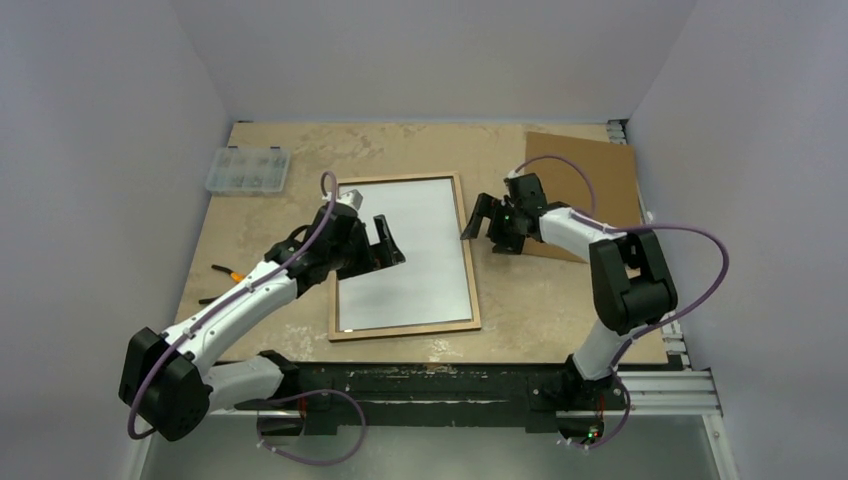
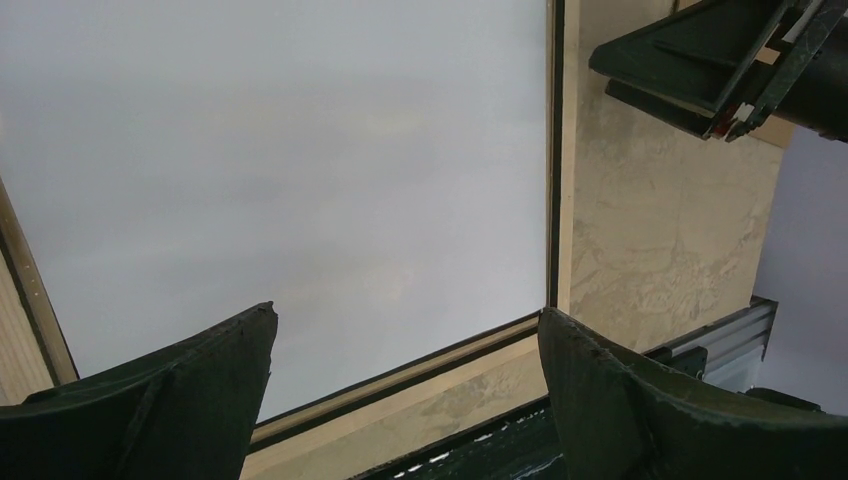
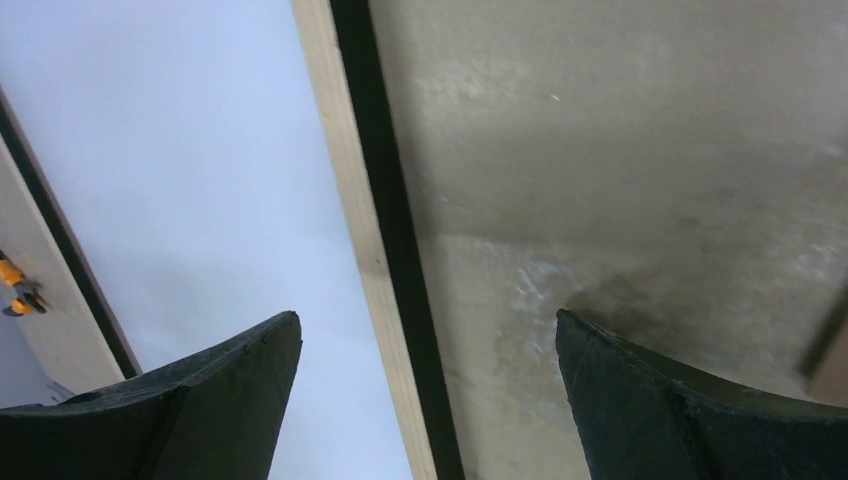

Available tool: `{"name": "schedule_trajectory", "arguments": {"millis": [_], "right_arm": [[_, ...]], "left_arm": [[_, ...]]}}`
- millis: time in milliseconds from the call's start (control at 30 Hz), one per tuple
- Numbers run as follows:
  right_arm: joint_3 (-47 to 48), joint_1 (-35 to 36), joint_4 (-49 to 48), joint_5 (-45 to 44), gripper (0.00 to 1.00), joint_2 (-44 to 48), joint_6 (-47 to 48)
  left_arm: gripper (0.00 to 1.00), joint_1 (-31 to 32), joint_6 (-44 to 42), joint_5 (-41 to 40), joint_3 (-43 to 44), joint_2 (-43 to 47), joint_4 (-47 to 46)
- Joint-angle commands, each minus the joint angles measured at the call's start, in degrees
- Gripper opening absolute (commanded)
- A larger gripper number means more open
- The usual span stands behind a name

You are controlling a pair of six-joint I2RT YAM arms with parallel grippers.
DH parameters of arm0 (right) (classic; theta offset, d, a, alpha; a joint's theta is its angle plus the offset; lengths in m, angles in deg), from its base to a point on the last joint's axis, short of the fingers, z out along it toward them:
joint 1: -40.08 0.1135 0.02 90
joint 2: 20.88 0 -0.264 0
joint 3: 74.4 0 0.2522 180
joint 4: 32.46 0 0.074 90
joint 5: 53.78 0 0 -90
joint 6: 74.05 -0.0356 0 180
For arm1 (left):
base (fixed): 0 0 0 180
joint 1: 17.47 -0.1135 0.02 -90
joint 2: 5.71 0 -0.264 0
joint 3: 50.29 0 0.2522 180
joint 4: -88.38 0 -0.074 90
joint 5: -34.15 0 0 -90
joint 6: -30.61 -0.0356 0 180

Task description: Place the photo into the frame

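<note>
Left hand (image 1: 388, 243) and right hand (image 1: 474, 220) are both spread and empty over the frame (image 1: 408, 330). Looks like the photo (image 1: 415, 270) sits white-side-up inside, so I'd just nudge its edges flush, gently.

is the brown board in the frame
No, the board lies off to the right of the frame, apart from it.

Open tan tabletop (image 1: 525, 300) right of the flat tan-wood rectangular frame (image 1: 405, 329), a clear lane there. Far right, the plain brown backing board (image 1: 590, 165) narrows it. Far left sits a clear plastic compartment box (image 1: 248, 170); near left, what look like orange-handled pliers (image 1: 228, 272). White walls (image 1: 110, 150) close both sides.
</note>
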State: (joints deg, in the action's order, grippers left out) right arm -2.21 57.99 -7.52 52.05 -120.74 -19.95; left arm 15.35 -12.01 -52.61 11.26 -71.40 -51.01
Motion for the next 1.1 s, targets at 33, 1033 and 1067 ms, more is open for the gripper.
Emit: {"name": "schedule_trajectory", "arguments": {"millis": [33, 1033, 1067], "right_arm": [[-1.2, -3.8, 9.9, -4.6, 0.98, 7.8, 1.0], [-2.9, -46.7, 14.4, -33.1, 0.99, 18.1, 1.9], [-2.8, -46.8, 13.7, -33.6, 0.99, 17.2, 1.9]], "left_arm": [[0.99, 0.4, -0.4, 2.9, 1.7, -0.9, -4.0], [0.97, 15.3, 5.8, 9.9, 55.5, -59.6, -14.0], [0.97, 15.3, 6.3, 9.5, 56.8, -61.0, -14.0]]}}
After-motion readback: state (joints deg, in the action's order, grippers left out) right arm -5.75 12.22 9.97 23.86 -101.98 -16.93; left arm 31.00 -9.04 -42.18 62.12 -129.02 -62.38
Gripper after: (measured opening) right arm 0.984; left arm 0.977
